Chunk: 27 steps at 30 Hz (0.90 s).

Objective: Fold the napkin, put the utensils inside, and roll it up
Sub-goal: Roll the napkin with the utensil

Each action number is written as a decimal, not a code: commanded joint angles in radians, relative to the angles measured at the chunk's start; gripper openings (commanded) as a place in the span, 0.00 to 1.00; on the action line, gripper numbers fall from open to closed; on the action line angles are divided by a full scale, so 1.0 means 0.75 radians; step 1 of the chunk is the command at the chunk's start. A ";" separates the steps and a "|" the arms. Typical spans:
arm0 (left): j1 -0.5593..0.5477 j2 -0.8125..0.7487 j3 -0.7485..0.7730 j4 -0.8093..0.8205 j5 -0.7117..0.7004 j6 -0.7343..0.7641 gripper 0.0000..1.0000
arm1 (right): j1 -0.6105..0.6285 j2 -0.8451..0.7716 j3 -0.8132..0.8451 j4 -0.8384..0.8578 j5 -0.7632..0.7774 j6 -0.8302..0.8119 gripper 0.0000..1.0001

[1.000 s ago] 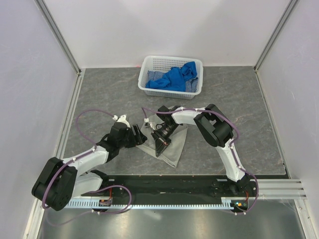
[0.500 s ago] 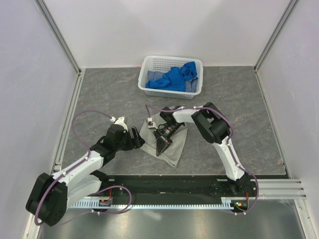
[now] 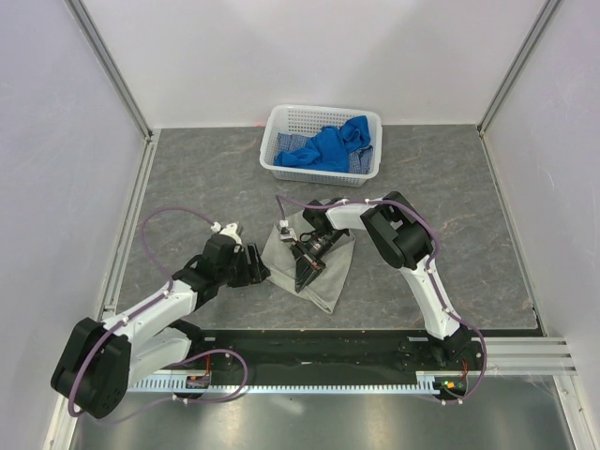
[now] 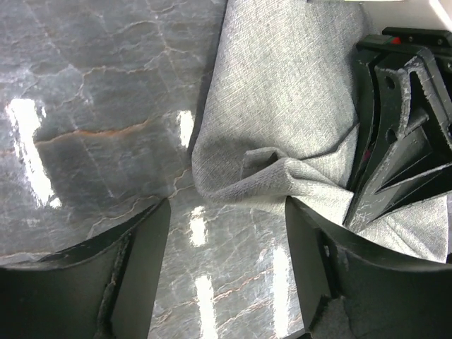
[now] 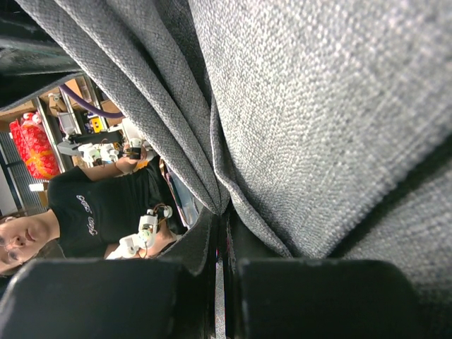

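Pinching claw (right): the right claw [image 3: 303,274] is closed tight on a raised fold of the napkin [image 3: 330,281]. In the right wrist view the grey weave runs down into the seam between its two fingers [image 5: 106,296].
Right arm pose: it rises from its base at the near right edge and bends at a high elbow. From there it reaches left, with the wrist tipped down so the claw points into the middle of the cloth.
Left claw: the left claw [image 4: 226,210] stands wide apart and holds nothing. Bare counter [image 4: 92,106] shows between its fingers, and the napkin's rumpled corner lies just ahead of the gap.
Left arm pose: it slopes down from a high elbow, stretched from the near left corner forward and to the right. Its claw is just beside the napkin's left edge and near the right claw. Whether it touches the cloth cannot be told.
Napkin place: it lies on the middle of the counter, nearer than the basket [image 3: 319,172], partly folded over and puckered where it is pinched.
Counts: two arms, two claws, one napkin and one white basket. Blue cloths [image 3: 328,145] are bunched inside the basket, and how many there are cannot be told.
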 commanded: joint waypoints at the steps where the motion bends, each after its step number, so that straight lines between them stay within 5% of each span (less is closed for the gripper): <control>1: -0.003 0.042 0.056 0.039 -0.037 0.071 0.71 | -0.015 0.050 0.005 0.064 0.147 -0.086 0.00; 16: 0.000 0.211 0.124 0.145 -0.005 0.157 0.54 | -0.015 0.056 0.011 0.062 0.153 -0.078 0.00; 27: 0.000 0.265 0.148 0.131 0.007 0.155 0.26 | -0.015 0.025 0.007 0.064 0.198 -0.064 0.00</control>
